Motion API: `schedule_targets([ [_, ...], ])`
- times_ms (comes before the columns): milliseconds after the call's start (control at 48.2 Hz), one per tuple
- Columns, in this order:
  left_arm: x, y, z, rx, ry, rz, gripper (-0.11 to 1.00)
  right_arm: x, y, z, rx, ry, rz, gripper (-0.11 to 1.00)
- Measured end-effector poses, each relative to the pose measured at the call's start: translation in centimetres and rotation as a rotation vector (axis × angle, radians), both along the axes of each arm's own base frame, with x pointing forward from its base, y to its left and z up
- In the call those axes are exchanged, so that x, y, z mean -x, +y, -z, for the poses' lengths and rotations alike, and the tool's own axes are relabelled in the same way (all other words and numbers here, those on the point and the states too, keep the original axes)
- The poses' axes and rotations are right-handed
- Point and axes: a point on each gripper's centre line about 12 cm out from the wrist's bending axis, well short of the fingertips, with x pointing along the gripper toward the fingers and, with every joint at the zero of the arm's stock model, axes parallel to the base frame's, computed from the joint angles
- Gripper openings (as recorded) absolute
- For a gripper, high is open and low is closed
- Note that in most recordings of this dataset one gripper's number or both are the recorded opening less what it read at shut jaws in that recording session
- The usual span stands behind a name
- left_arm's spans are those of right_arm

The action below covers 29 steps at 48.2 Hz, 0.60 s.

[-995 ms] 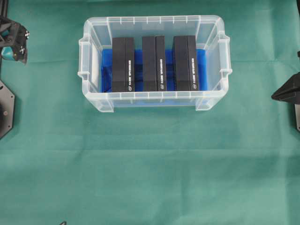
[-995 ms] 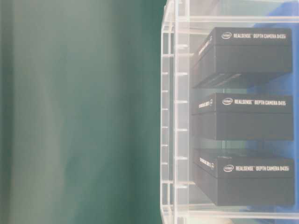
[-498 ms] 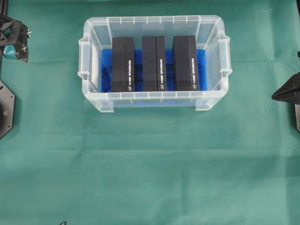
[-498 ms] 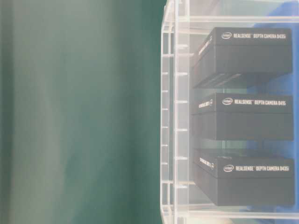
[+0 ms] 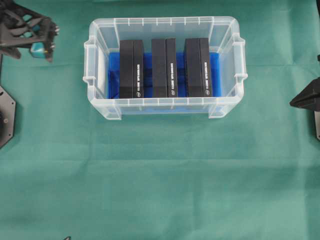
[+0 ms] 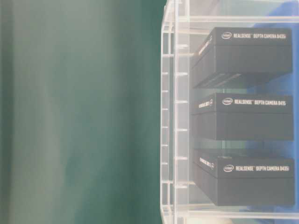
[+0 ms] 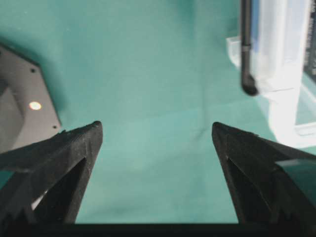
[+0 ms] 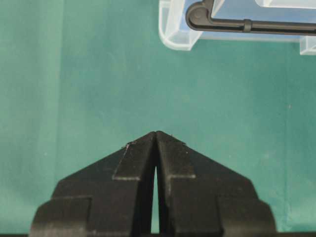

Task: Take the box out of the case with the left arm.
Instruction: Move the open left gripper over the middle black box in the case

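Note:
The case (image 5: 160, 21) is a clear plastic tub with a blue floor, standing at the back middle of the green cloth. Three black boxes stand side by side in it: left (image 5: 131, 69), middle (image 5: 164, 68) and right (image 5: 198, 67). Through the case wall (image 6: 175, 116) the table-level view shows them stacked on screen, with white lettering. My left gripper (image 5: 50, 44) hovers left of the case, open and holding nothing. In the left wrist view the left gripper (image 7: 155, 124) spans bare cloth, with the case corner (image 7: 281, 98) to its right. My right gripper (image 8: 156, 132) is shut on nothing, at the right edge (image 5: 292, 103).
A dark hexagonal base plate (image 5: 6, 117) lies at the left edge, also visible under the left gripper (image 7: 24, 106). A thin black bar (image 7: 247, 49) crosses in front of the case corner. Green cloth covers the table in front of the case.
My left gripper has swung right, closer to the case's left end, still open. The boxes, the case and the right gripper have not moved.

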Motion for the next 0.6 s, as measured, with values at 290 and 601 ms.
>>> schedule_targets([
  [290, -4.0, 0.1, -0.3, 0.001, 0.011, 0.026, 0.98, 0.0, 0.0, 0.0, 0.001, -0.002, -0.001, 0.02],
  [601, -8.3, 0.3, -0.6, 0.006, 0.004, 0.002, 0.98, 0.0, 0.0, 0.0, 0.001, -0.002, -0.001, 0.02],
])
